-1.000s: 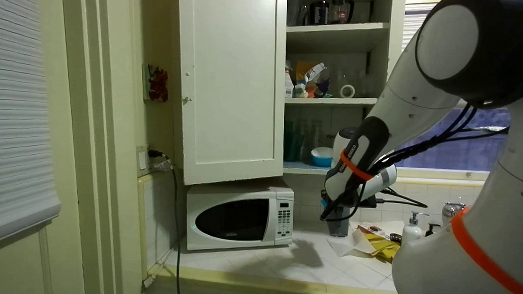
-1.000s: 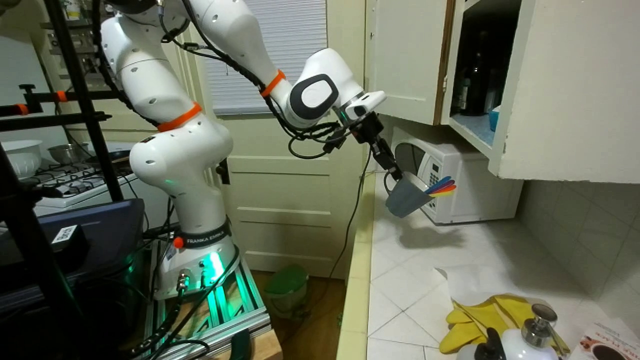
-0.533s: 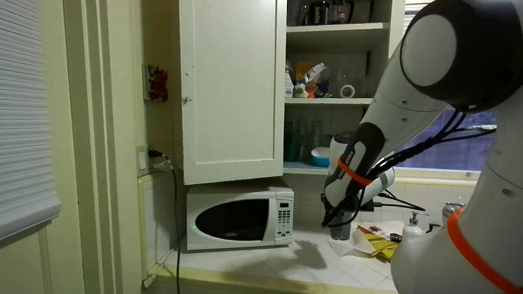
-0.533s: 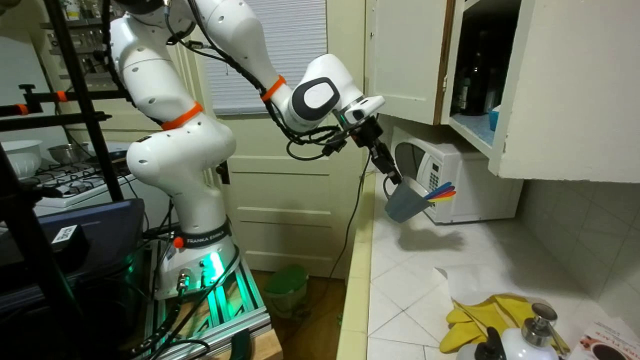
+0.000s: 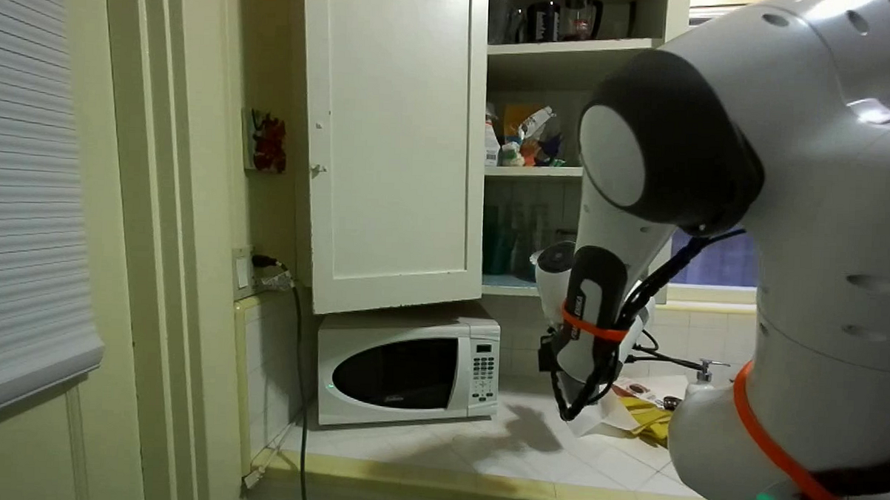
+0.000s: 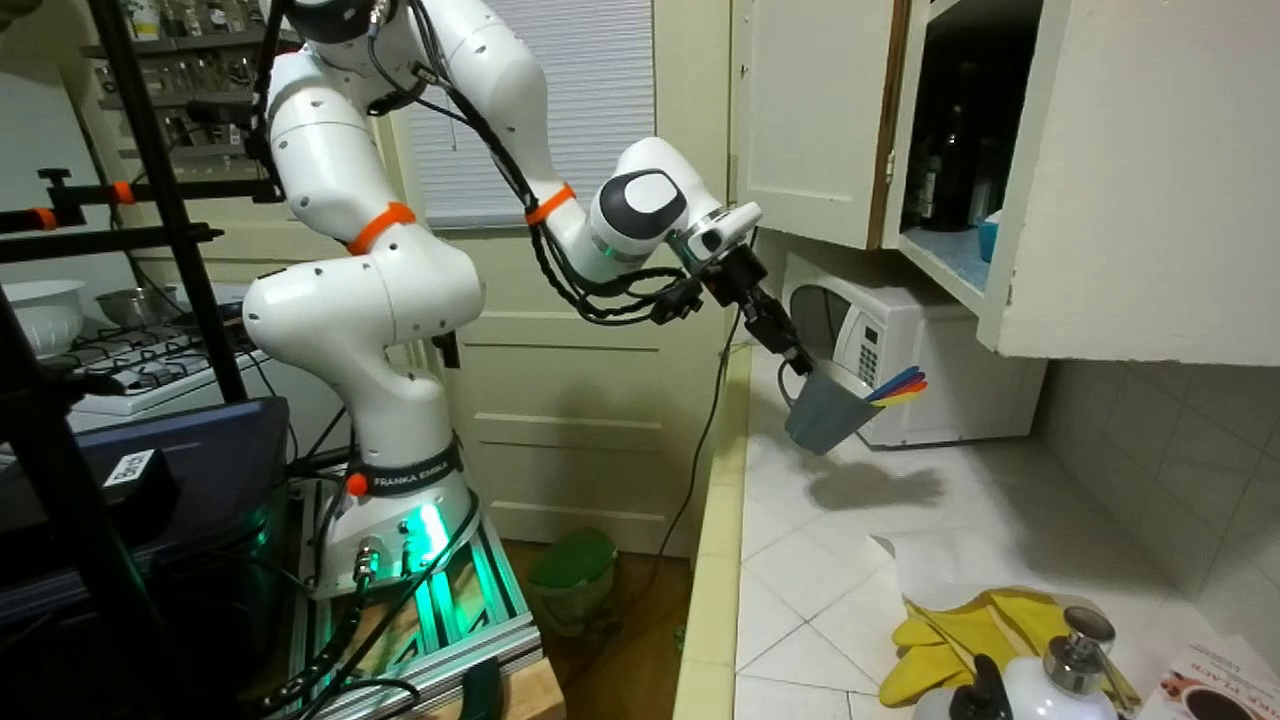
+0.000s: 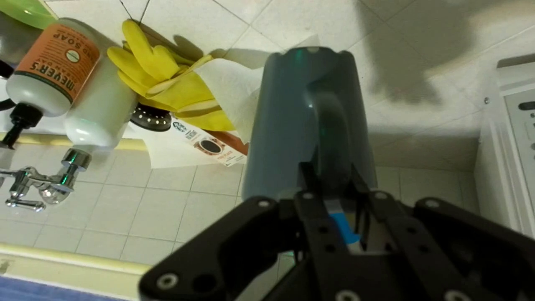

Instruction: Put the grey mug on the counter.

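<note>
The grey mug (image 6: 830, 408) hangs tilted in the air above the counter (image 6: 800, 600), beside the microwave's front. Several coloured sticks (image 6: 897, 387) in blue, red and yellow poke out of its mouth. My gripper (image 6: 800, 362) is shut on the mug's handle. In the wrist view the mug (image 7: 280, 121) fills the middle and its handle lies between the fingertips of the gripper (image 7: 332, 173). The counter (image 5: 593, 466) also shows in an exterior view with a shadow on it, but there the arm hides the mug and the fingertips.
The white microwave (image 6: 950, 350) stands close beyond the mug. Yellow gloves (image 6: 980, 640), a soap bottle (image 6: 1060, 685) and a paper packet (image 6: 1210, 690) lie nearer the sink end. An open cabinet door (image 5: 397, 145) and shelves (image 5: 532, 286) hang above the counter.
The arm has lowered and the mug has moved slightly down and to the right in an exterior view, still held by its handle. Elsewhere the arm has swung across and now covers the mug.
</note>
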`<state>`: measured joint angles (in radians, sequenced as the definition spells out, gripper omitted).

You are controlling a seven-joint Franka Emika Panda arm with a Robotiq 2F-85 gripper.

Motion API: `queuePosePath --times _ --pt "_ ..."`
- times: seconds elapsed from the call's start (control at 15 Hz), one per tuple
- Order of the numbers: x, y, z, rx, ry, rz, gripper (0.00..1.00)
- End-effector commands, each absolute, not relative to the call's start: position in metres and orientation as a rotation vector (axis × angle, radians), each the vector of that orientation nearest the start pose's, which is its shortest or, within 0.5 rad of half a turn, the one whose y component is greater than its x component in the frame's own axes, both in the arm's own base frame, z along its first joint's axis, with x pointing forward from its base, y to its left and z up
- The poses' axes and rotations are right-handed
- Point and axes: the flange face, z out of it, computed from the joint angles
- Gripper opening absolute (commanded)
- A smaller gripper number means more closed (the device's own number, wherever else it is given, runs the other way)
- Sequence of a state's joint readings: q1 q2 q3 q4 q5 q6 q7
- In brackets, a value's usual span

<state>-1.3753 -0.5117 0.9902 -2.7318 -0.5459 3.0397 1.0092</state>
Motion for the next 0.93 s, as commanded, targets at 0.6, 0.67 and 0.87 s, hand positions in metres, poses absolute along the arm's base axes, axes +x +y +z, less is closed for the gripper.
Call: queuePosePath --times 0.6,0.67,0.87 --pt "0.444 -0.139 0.341 -3.174 1.403 -1.253 0.19" --pt "0.444 -0.139 0.341 -3.174 1.404 -1.253 0.19" --pt "0.444 -0.138 0.337 -3.056 1.525 -1.309 0.05"
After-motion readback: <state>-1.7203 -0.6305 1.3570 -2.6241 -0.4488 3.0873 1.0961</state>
